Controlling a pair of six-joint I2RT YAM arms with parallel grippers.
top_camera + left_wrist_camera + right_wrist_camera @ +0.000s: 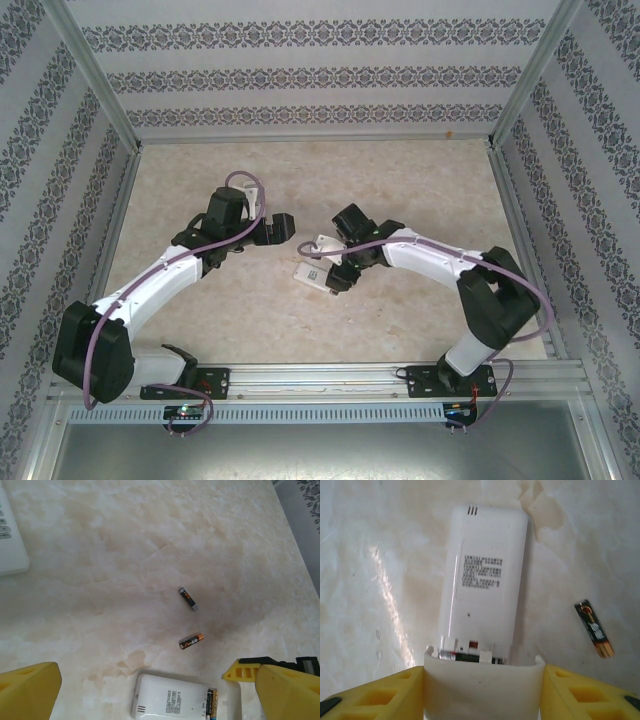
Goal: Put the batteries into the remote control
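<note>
Right end effector point(482, 692) grips battery cover point(482, 677) at 6 o'clock end of remote point(485, 575); left end effector point(157, 690) gapes open. Likely next: slide cover home squarely.

Right end effector point(334, 277) hovers near white remote point(311, 272).

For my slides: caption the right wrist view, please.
Right gripper holds the cover at the remote, battery bay open; one battery lies loose alongside.

Cream marbled tabletop point(400, 180), glossy, with a bright streak of glare point(385, 585) across it. Pale wallpapered walls point(300, 60) with grey damask bands on three sides, and silver aluminium frame posts point(95, 75) at the corners.
</note>
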